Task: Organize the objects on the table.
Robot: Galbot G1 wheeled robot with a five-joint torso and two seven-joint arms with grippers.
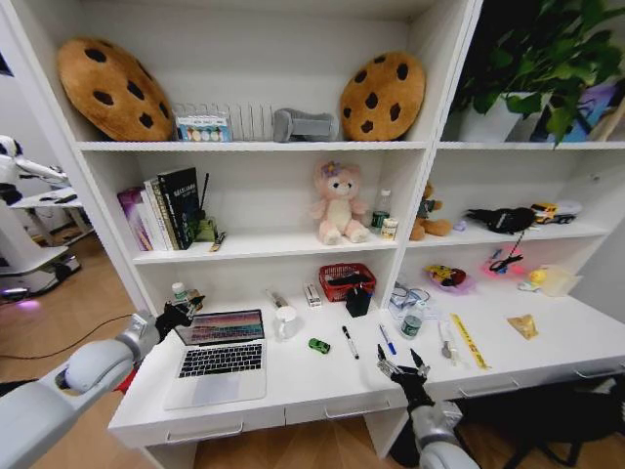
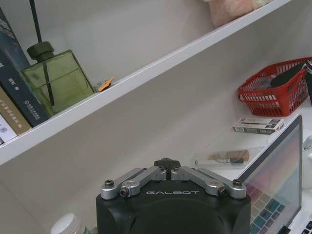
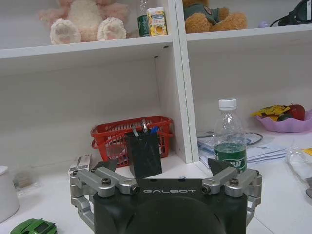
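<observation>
The silver laptop (image 1: 223, 357) sits open on the white table (image 1: 293, 396), near its left end. Its screen (image 2: 275, 187) glows with many colours.

The left gripper (image 1: 179, 317) is up at the top left corner of the laptop's screen. Its fingers are pulled in close together, with nothing between them. A small white-capped bottle (image 1: 180, 292) stands just behind it.

To the right of the laptop stands a white mug (image 1: 285, 322). Further right lies the tiny green toy car (image 1: 319, 345), then the black pen (image 1: 350, 342), then the blue pen (image 1: 388, 339). All three lie flat on the table, apart from each other.

The right gripper (image 1: 402, 367) hangs over the table's front edge, to the right of the laptop and just in front of the blue pen. Its fingers are spread wide and hold nothing.

Behind the pens, a black pen cup (image 3: 143, 153) stands in front of a red basket (image 3: 130, 136). A water bottle (image 3: 229, 139) stands to the right of them.
</observation>
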